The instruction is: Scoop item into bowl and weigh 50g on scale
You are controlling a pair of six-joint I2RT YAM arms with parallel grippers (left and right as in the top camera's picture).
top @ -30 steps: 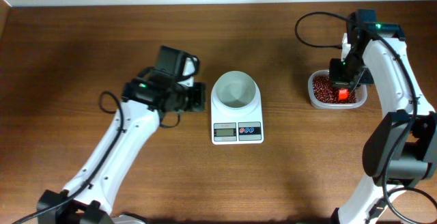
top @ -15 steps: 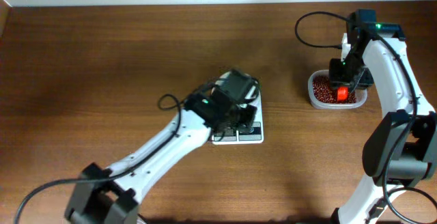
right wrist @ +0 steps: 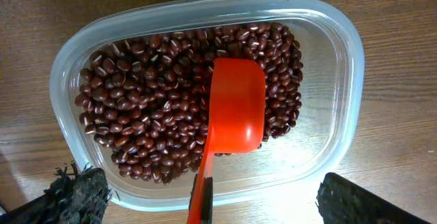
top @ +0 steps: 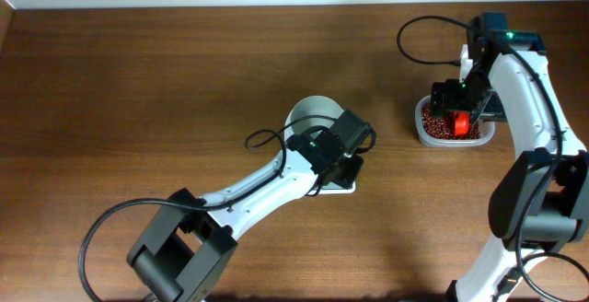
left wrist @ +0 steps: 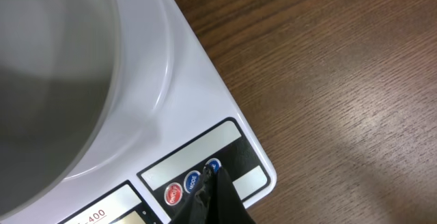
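Overhead and wrist views of the weighing set-up. The white scale (top: 344,187) sits at the centre of the bench (top: 138,81), largely covered in the overhead view by the left arm, which reaches across it from the near left. The white bowl (top: 306,113) stands on the far part of the scale platform; its rim shows beyond the arm.

In the left wrist view, the bowl (left wrist: 61,67) fills the upper left and the scale (left wrist: 191,80) shows its front right corner, with three round buttons (left wrist: 192,181) in a row – one red, two blue. The left gripper (left wrist: 209,176) is clenched, its fingers drawn together into a single dark tip that touches the rightmost blue button.

At the far right of the bench, a clear plastic container (right wrist: 345,80) holds the beans (right wrist: 143,101), a loose dark red-brown heap. An orange scoop (right wrist: 235,104) lies on the beans, cup toward the middle of the container and handle running toward the camera. The right gripper (right wrist: 215,195) hangs over the container released – its fingers (right wrist: 78,190) stand wide apart on either side of the handle, touching neither it nor the beans. Overhead, the same gripper (top: 454,109) is just above the container (top: 423,134).
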